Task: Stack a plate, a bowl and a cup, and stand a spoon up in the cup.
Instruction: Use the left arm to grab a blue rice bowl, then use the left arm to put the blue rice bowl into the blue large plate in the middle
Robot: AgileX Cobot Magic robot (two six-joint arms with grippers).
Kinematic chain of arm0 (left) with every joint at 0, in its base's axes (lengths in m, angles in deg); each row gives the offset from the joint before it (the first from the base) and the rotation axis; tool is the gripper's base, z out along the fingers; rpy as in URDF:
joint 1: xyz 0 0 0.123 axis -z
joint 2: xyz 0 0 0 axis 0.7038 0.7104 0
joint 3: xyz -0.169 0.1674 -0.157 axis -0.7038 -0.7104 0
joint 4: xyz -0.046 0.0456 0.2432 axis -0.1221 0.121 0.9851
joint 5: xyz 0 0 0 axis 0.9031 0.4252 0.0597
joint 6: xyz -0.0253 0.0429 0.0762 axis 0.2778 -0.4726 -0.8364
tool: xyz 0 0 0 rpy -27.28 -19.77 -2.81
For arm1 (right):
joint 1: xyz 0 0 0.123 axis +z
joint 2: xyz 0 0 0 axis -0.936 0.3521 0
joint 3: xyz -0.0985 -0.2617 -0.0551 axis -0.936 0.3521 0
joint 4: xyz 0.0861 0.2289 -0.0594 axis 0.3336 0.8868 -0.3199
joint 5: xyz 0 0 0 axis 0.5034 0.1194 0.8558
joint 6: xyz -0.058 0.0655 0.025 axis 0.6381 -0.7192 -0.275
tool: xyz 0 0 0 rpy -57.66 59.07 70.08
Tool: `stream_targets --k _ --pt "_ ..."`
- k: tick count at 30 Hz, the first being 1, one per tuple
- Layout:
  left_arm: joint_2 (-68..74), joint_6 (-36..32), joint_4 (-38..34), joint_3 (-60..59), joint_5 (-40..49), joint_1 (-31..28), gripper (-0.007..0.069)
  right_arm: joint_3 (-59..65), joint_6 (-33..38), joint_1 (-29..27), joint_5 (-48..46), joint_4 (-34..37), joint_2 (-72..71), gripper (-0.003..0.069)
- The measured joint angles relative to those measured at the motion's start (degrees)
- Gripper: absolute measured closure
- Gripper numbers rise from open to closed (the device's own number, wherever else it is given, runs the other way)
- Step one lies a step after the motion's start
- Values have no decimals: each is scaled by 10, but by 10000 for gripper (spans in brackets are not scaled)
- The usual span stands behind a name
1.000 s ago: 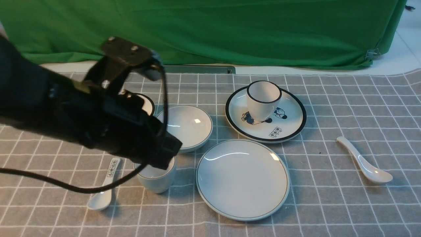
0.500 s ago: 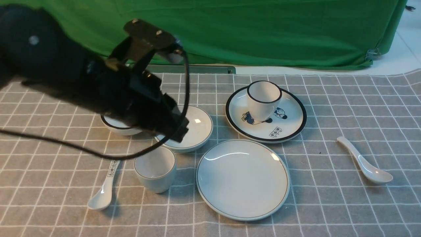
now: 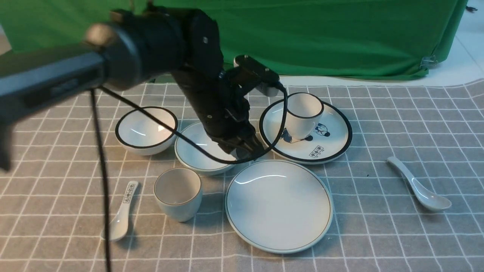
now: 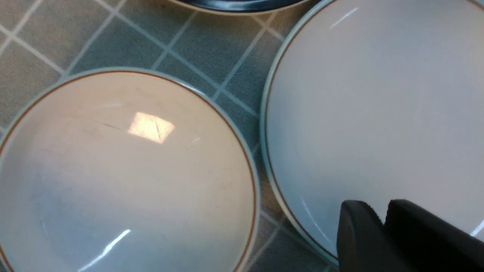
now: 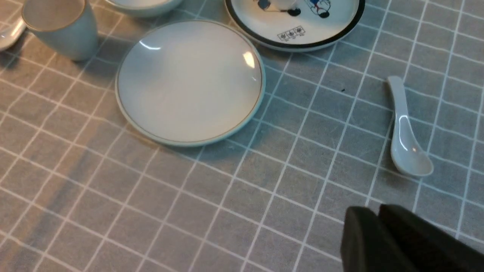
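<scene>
On your desk (image 3: 397, 234) lay two plates (image 3: 279, 206) (image 3: 332, 145), two bowls (image 3: 196, 151) (image 3: 145, 132), two cups (image 3: 177, 193) (image 3: 302, 113) and two spoons (image 3: 419, 189) (image 3: 121, 215). Your left hand (image 3: 252, 150), pressed together and empty, hung between plain bowl (image 4: 124, 177) and plain plate (image 4: 370, 105). Your right hand (image 5: 378, 219) was likewise pressed together.

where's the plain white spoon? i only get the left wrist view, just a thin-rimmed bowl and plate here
Observer: The plain all-white ceramic soup spoon lies on the grey checked tablecloth, well right of the large plain white plate, touching nothing.
Operator: and the thin-rimmed cup
Observer: The small pale handleless cup stands upright on the cloth, left of that plate and nearer the robot than the shallow thin-rimmed white bowl.
Operator: what's on that black-rimmed plate at my edge
Observer: A white cup with a bold black rim stands on the cartoon-printed, black-rimmed plate.
</scene>
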Motion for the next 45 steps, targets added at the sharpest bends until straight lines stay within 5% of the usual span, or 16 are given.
stream_targets --k 9,14,19,30,38,45 --pt "91 13 42 61 -28 -6 232 6 10 0 -14 0 0 571" --pt "104 33 78 62 -51 -6 207 29 10 1 -16 -1 0 571" --pt "117 38 89 62 -54 -6 238 53 10 1 -17 -1 0 571" --pt "127 45 109 68 -53 -5 501 57 10 1 -17 1 0 570" --pt "94 57 126 68 -26 8 591 57 10 1 -24 2 0 570" --pt "-12 71 114 -3 -35 119 594 57 10 1 -24 2 0 570"
